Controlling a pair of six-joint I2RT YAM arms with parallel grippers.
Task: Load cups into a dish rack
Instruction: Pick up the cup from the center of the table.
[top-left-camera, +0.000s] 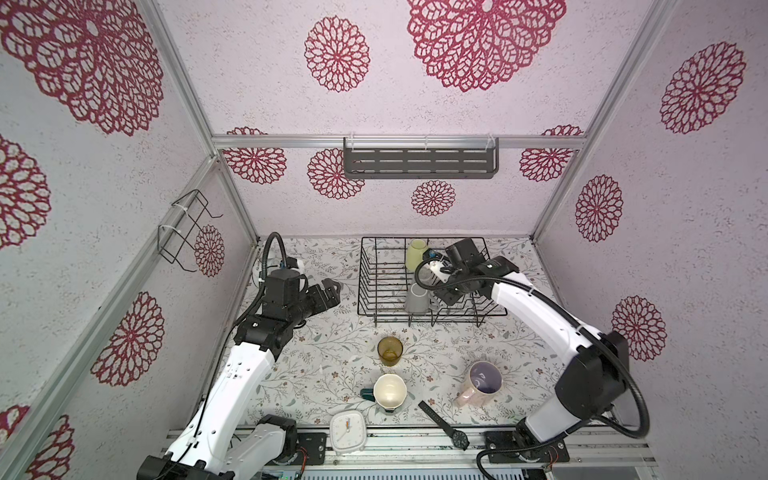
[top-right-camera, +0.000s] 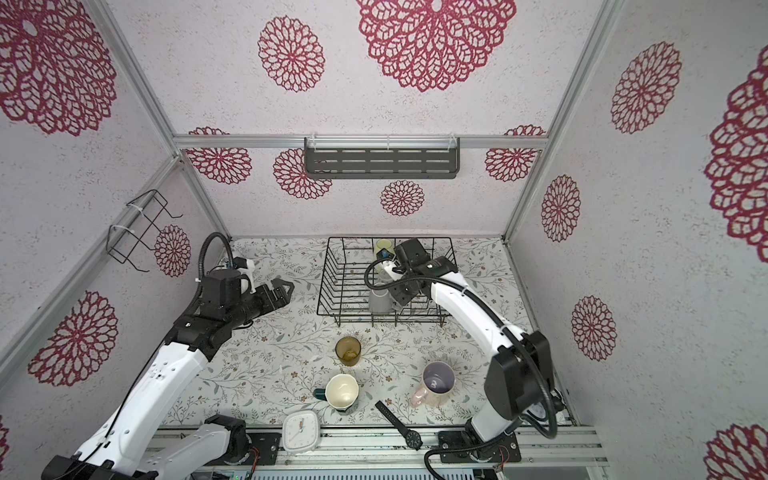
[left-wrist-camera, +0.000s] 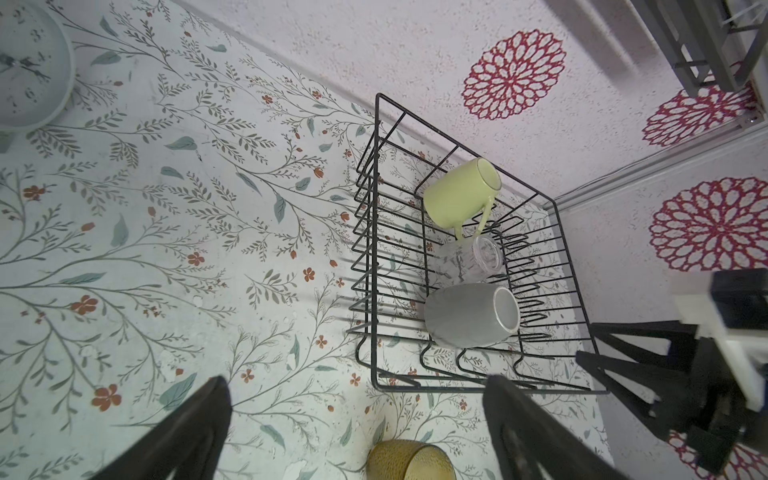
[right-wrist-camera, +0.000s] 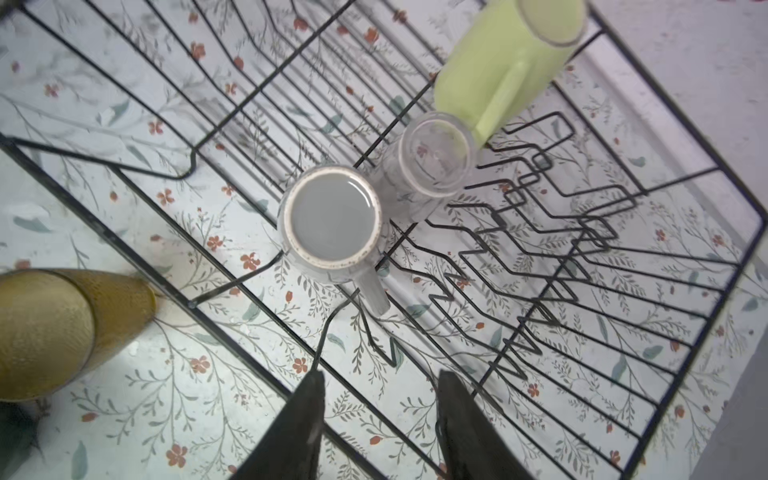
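The black wire dish rack (top-left-camera: 360, 274) (top-right-camera: 328, 270) stands at the back of the table. Inside it lie a lime-green mug (top-left-camera: 417, 254) (left-wrist-camera: 459, 193) (right-wrist-camera: 498, 62), a clear glass (left-wrist-camera: 469, 259) (right-wrist-camera: 432, 162) and a grey mug (top-left-camera: 416, 298) (left-wrist-camera: 469, 316) (right-wrist-camera: 334, 216). In front of the rack stand an amber tumbler (top-left-camera: 390, 350) (left-wrist-camera: 409, 461), a teal mug (top-left-camera: 389, 392) and a pink mug (top-left-camera: 482, 382). My right gripper (top-left-camera: 446, 296) (right-wrist-camera: 380, 374) hovers open over the rack's near side beside the grey mug, holding nothing. My left gripper (top-left-camera: 332, 286) (left-wrist-camera: 357, 380) is wide open left of the rack.
A white alarm clock (top-left-camera: 348, 430) and a black wristwatch (top-left-camera: 444, 424) lie at the table's front edge. Another clock (left-wrist-camera: 29, 62) sits at the back left behind my left arm. A grey slotted shelf (top-left-camera: 419, 160) and a wire holder (top-left-camera: 185, 230) hang on the walls.
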